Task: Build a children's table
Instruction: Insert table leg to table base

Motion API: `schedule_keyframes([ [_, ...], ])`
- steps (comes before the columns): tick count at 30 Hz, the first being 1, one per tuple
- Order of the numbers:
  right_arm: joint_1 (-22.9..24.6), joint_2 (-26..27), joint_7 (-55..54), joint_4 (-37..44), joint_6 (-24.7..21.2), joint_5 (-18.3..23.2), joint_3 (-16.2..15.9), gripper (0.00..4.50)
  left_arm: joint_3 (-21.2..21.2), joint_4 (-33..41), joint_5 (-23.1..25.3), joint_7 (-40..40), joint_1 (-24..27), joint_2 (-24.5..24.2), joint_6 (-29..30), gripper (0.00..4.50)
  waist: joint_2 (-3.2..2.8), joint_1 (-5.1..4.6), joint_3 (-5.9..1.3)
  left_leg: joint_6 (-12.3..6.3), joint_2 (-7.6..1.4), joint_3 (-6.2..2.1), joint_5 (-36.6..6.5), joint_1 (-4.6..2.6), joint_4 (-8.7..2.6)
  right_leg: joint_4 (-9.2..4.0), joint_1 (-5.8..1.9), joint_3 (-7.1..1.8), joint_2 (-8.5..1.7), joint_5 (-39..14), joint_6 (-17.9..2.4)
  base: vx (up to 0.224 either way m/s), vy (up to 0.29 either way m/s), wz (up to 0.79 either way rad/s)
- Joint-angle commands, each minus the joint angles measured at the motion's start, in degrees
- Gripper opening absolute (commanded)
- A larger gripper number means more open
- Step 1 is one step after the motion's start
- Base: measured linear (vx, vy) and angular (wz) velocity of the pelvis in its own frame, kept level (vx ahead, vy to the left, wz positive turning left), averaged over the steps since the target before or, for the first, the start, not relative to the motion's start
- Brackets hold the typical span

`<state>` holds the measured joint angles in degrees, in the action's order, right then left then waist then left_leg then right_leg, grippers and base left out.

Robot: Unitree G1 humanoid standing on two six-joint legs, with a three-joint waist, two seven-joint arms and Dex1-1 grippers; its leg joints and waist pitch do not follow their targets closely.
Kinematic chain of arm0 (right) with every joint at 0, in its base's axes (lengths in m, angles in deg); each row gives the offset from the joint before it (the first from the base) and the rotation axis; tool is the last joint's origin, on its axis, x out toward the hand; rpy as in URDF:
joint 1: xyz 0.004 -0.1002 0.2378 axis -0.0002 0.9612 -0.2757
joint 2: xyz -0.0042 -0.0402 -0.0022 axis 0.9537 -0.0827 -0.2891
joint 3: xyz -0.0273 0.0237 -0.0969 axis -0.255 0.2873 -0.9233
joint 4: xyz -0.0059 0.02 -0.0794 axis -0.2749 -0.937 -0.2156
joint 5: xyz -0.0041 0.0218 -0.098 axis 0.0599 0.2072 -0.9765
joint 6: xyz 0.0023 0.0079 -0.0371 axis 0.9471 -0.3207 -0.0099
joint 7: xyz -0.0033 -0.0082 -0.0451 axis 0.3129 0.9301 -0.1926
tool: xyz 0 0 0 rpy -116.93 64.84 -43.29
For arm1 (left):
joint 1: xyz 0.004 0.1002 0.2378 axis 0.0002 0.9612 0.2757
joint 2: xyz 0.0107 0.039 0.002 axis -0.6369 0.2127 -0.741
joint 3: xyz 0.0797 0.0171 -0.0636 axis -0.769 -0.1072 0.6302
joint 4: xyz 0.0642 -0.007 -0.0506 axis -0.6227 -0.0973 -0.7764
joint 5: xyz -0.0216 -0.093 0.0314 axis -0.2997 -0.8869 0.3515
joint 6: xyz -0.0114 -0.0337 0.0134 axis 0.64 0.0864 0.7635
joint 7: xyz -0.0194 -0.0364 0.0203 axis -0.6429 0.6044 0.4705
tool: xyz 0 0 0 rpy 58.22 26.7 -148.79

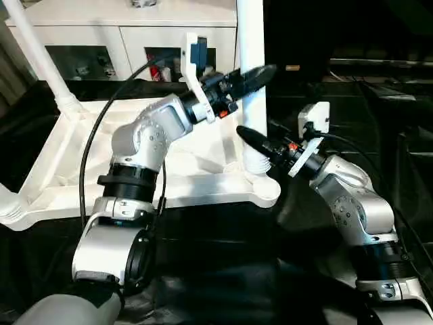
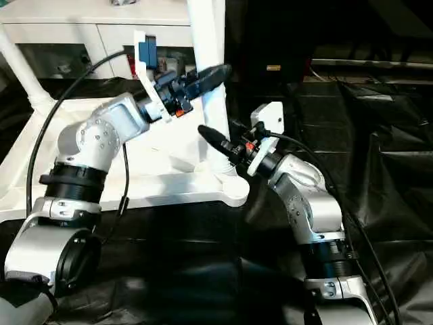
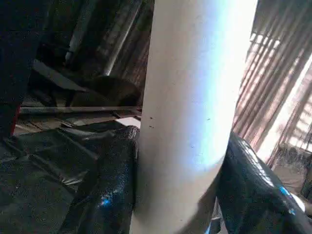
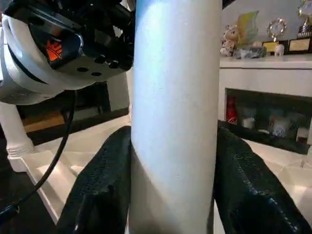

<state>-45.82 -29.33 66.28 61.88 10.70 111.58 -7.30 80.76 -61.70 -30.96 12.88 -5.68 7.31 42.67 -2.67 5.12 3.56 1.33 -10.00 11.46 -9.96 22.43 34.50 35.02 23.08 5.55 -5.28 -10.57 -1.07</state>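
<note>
At the tabletop's (image 1: 203,186) near corner socket, both grippers (image 1: 252,76) (image 1: 252,139) pinch the upright leg (image 1: 250,40); uneven pushing could tilt it and jam it.

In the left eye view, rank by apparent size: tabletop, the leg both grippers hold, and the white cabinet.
1. tabletop, largest.
2. white cabinet, though cropped and farther off, so unsure.
3. leg held by left gripper and right gripper, also cropped.

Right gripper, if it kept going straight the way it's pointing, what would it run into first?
The upright leg: it already sits between the right gripper's fingers, which press its sides, so it blocks any advance.
</note>
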Motion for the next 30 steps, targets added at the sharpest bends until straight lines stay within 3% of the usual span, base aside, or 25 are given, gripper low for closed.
schedule_keyframes([
  [1,0.05,-0.73,-0.21,-0.19,0.97,-1.95,-0.05,2.2,-0.28,2.13,-0.36,1.08,-0.8,-0.1,0.46,1.97,0.3,0.01,-4.85,-4.78,-2.92,-1.76,-7.1,-1.0,-3.13,-3.64,-3.91,-2.99,-3.84,-3.2,-14.52,0.0,0.0,0.0],
  [5,0.15,-0.71,-0.11,-0.04,-0.42,-1.02,0.19,2.58,-2.56,3.23,1.77,0.66,-0.24,-0.6,-0.64,1.97,0.25,0.03,-4.88,-4.95,-3.04,-1.84,-6.9,-1.04,-3.15,-3.58,-3.85,-2.98,-3.78,-3.78,-14.23,0.0,0.0,0.0],
  [7,-1.09,-2.08,-0.33,0.48,-3.54,-1.99,-1.19,2.77,-6.32,5.52,5.67,1.16,0.78,-1.04,-2.6,1.93,0.55,0.02,-4.87,-5.12,-3.04,-1.79,-6.49,-1.04,-3.15,-3.69,-3.88,-3.02,-3.74,-4.08,-13.91,0.0,0.0,0.0],
  [9,-1.64,-2.72,-0.79,0.69,-5.04,-2.68,-1.85,2.94,-7.67,6.54,6.84,0.95,1.21,-1.14,-3.28,1.9,0.45,0.07,-4.89,-5.14,-3.06,-1.83,-5.57,-1.0,-3.11,-3.6,-3.92,-3.05,-3.74,-3.74,-13.82,0.0,0.0,0.0],
  [11,-2.12,-3.39,-1.14,0.89,-6.86,-3.32,-2.56,3.0,-8.77,6.8,8.15,0.95,1.35,-1.36,-4.28,1.89,0.75,0.02,-4.86,-5.23,-3.01,-1.71,-5.53,-0.95,-3.06,-3.61,-3.87,-3.09,-3.75,-3.77,-13.82,0.0,0.0,0.0],
  [12,-3.15,-4.55,-2.0,0.97,-9.23,-5.09,-4.04,3.03,-9.77,7.16,9.27,1.36,1.56,-1.36,-5.1,1.89,0.62,0.08,-4.82,-5.11,-2.97,-1.78,-5.5,-1.02,-3.08,-3.69,-3.86,-3.05,-3.7,-4.73,-13.53,0.0,0.0,0.0],
  [13,-3.88,-4.86,-1.92,1.31,-11.09,-4.96,-4.61,3.04,-10.51,7.46,9.97,1.29,1.66,-1.59,-5.51,1.88,0.9,0.05,-4.87,-4.9,-2.98,-1.73,-5.39,-1.02,-3.07,-3.64,-3.84,-3.06,-3.66,-4.89,-13.41,0.0,0.0,0.0],
  [15,-4.11,-4.87,-1.8,1.55,-11.8,-4.69,-4.73,3.04,-10.92,7.65,10.19,1.16,1.75,-1.8,-5.71,1.88,0.7,0.08,-4.89,-4.8,-3.0,-1.76,-5.44,-0.98,-3.05,-3.57,-3.86,-3.09,-3.8,-5.07,-13.36,0.0,0.0,0.0],
  [17,-4.31,-4.84,-1.88,1.96,-12.4,-4.52,-4.84,3.04,-11.11,8.09,10.25,1.19,1.98,-1.9,-5.78,1.87,0.87,0.17,-4.92,-4.75,-3.03,-1.74,-5.42,-1.01,-3.01,-3.51,-3.86,-3.12,-3.89,-4.94,-13.41,0.0,0.0,0.0],
  [18,-4.6,-4.71,-1.88,2.32,-13.2,-4.15,-4.76,3.04,-11.17,8.75,10.26,1.2,2.29,-2.01,-5.61,1.87,1.26,0.18,-4.95,-5.03,-3.02,-1.68,-4.87,-0.94,-3.01,-3.42,-3.87,-3.12,-3.84,-4.12,-13.67,0.0,0.0,0.0],
  [21,-5.15,-4.45,-1.66,2.87,-14.6,-2.79,-4.06,3.04,-11.2,8.82,10.87,1.24,2.65,-2.65,-6.1,1.87,1.28,0.25,-4.89,-5.54,-2.97,-1.59,-4.59,-0.97,-2.94,-3.45,-3.72,-3.14,-3.84,-4.65,-13.58,0.0,0.0,0.0],
  [30,-5.42,-5.14,-1.62,4.26,-17.41,-1.18,-2.24,3.04,-10.97,8.8,12.03,3.14,3.35,-3.32,-7.37,1.87,1.35,0.4,-4.91,-4.61,-2.98,-1.6,-4.62,-1.0,-2.97,-3.44,-3.59,-3.18,-3.85,-5.99,-12.67,0.0,0.0,0.0],
])
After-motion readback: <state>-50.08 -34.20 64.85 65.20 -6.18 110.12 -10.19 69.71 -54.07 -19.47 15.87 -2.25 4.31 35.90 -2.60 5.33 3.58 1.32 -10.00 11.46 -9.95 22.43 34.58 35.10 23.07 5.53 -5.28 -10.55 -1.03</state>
